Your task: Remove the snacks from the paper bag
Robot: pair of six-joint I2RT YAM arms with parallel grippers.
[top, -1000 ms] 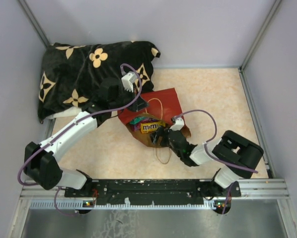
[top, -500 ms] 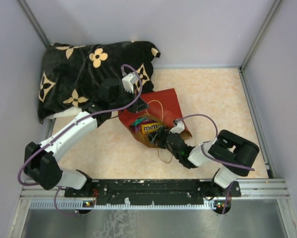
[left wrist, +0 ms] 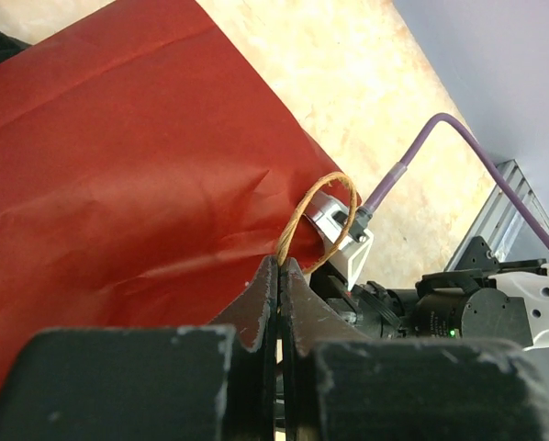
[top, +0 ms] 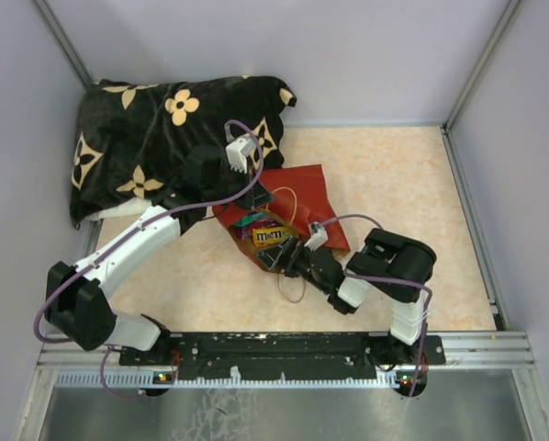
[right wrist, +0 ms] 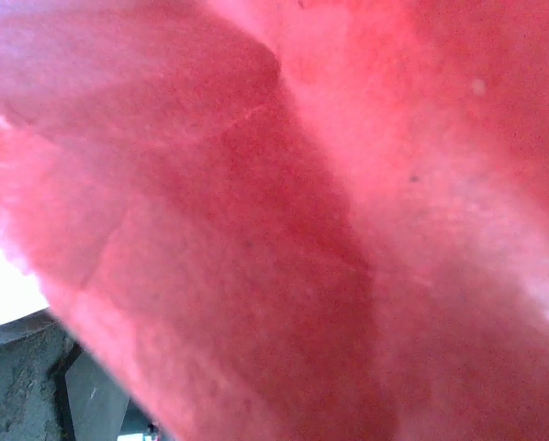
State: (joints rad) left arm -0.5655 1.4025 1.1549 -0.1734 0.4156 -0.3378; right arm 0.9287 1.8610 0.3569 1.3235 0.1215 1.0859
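Note:
The red paper bag (top: 304, 195) lies on its side mid-table, its brown mouth facing the near left. A yellow M&M's pack (top: 269, 237) and a teal packet (top: 253, 220) show in the mouth. My left gripper (top: 260, 195) is shut on the bag's thin looped handle (left wrist: 317, 219), pinched between the fingertips (left wrist: 281, 268) over the red paper (left wrist: 118, 165). My right gripper (top: 287, 261) reaches into the bag's mouth and its fingers are in view. Red paper (right wrist: 284, 220) fills the right wrist view.
A black flower-patterned pillow (top: 155, 138) lies at the back left, against the wall. The bag's other handle (top: 293, 290) loops on the table before the mouth. Grey walls and metal posts close the table in on three sides.
My right arm has pushed left, deeper into the bag's mouth, with its elbow folding in. The bag has shifted slightly left. My left gripper still holds the handle.

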